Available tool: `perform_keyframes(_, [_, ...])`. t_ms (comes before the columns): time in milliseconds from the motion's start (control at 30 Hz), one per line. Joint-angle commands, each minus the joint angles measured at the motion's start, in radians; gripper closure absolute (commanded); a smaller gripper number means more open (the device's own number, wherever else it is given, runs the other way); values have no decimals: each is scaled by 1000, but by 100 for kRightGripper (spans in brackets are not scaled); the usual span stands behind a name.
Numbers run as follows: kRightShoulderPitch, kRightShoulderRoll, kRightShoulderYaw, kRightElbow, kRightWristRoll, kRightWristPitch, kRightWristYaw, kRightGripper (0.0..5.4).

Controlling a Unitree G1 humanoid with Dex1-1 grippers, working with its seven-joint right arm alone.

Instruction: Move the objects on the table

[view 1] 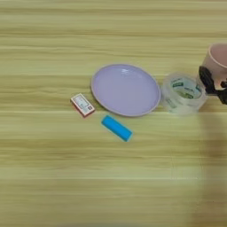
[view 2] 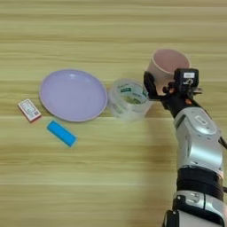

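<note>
A pale pink cup (view 2: 167,63) sits at the right of the table (view 2: 111,177), mouth facing up, with my right gripper (view 2: 160,85) shut around its lower part. One black finger (view 2: 149,84) lies against the cup's left side; the other is hidden behind the cup. Just left of that finger, the roll of clear tape (view 2: 129,98) lies flat on the wood, next to the plate's right rim. The bright-blue bar (view 2: 61,133) lies at an angle below the plate. In the left eye view the cup (view 1: 217,61) and gripper (view 1: 216,82) are at the right edge.
A lilac plate (view 2: 73,94) rests left of the tape. A small red-and-white box (view 2: 29,109) lies left of the plate. My silver forearm (view 2: 198,137) runs from the bottom edge up to the gripper.
</note>
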Motion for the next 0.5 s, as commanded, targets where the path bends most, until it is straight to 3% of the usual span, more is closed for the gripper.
perform_keyframes(33, [-48,-68,-23,7,-9,-42,-39,121])
perform_keyframes(500, [-61,-106,-45,100,7,-86,-53,121])
